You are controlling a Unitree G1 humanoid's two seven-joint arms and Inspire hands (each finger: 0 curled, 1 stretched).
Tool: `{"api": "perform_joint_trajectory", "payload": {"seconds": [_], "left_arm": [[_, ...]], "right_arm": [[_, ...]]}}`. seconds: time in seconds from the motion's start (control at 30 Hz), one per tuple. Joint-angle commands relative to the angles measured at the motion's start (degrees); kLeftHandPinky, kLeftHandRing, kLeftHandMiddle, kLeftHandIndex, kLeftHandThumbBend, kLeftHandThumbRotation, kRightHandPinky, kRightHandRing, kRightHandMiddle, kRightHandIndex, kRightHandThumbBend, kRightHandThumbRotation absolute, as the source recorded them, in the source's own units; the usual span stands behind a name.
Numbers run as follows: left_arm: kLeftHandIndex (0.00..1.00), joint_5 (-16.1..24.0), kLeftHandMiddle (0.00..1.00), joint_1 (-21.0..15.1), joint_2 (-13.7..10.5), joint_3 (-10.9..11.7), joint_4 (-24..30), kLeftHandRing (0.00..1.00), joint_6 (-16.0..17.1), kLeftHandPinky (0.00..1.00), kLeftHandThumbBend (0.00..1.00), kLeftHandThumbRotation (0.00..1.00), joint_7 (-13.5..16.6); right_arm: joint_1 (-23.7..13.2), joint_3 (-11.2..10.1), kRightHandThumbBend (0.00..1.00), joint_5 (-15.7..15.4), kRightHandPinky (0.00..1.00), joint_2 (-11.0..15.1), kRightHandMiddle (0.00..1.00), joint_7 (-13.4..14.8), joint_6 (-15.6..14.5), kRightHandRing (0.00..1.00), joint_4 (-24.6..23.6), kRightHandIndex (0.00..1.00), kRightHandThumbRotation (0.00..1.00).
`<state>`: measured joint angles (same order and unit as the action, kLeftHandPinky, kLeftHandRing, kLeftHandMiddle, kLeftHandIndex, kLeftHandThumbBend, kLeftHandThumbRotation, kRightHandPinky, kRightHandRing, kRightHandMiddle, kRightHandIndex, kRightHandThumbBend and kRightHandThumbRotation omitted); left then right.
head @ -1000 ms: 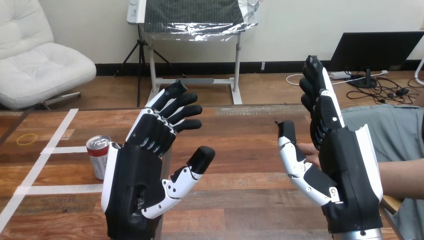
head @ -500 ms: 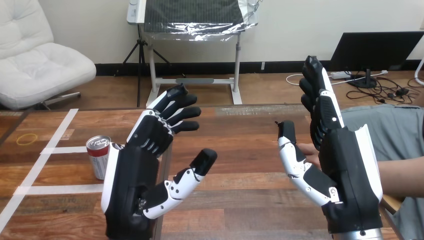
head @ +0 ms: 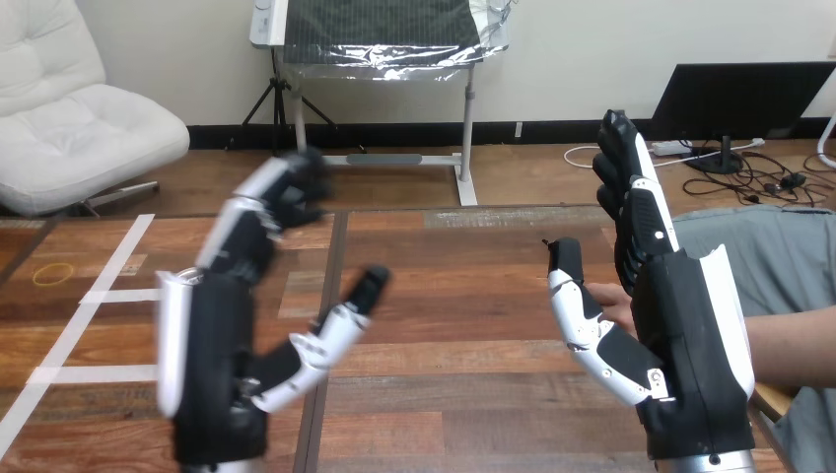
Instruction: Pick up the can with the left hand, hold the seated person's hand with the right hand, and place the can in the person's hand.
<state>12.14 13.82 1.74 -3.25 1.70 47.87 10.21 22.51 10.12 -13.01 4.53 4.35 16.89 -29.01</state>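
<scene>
Status: early, none of the three steps looks done yet

Left hand (head: 207, 365): black with white shells, raised over the left part of the brown plank wooden table (head: 453, 394), fingers stretched out and spread, thumb well apart from them, nothing in it. Blurred, so I judge it's mid-move

The can: hidden from here, can't tell where it stands; may be behind my left hand. No grasp on it either way

Right hand (head: 690, 345): upright at the table's right side, fingers straight up, thumb apart, not closed on anything. The person's bare hand (head: 609, 299) lies on the table just beyond my thumb, between thumb and fingers. Touching or not, can't tell; nothing curled round it, so no hold

Left to do: grasp and lift the can, close right on the person's hand, carry the can across and set it in their palm
</scene>
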Motion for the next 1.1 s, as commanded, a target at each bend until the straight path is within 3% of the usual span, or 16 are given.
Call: {"api": "perform_joint_trajectory", "payload": {"seconds": [0.0,0.47,0.87,1.07], "left_arm": [[0.81,1.9,0.83,-3.9,1.4,2.9,3.6,0.82,-0.5,0.76,0.64,0.20,2.4],[0.85,4.1,0.88,-6.0,0.4,7.1,3.5,0.87,-4.0,0.78,0.64,0.19,6.2],[0.86,3.0,0.90,-8.5,-1.6,9.3,1.8,0.90,-5.3,0.81,0.67,0.17,6.8],[0.87,4.3,0.91,-9.6,-2.4,10.6,1.1,0.91,-7.3,0.82,0.70,0.20,7.5]], "right_arm": [[-2.0,-0.6,0.04,-0.4,1.00,-1.4,1.00,0.7,0.4,1.00,-1.4,1.00,0.00],[-2.1,-0.7,0.04,-1.0,1.00,-1.4,1.00,1.2,0.9,1.00,-1.1,1.00,0.00],[-1.9,-0.8,0.04,-2.3,1.00,-1.4,1.00,1.8,0.6,1.00,-1.2,1.00,0.00],[-1.8,-0.7,0.05,-3.1,1.00,-1.5,1.00,2.2,0.0,1.00,-1.4,1.00,0.00]]}}
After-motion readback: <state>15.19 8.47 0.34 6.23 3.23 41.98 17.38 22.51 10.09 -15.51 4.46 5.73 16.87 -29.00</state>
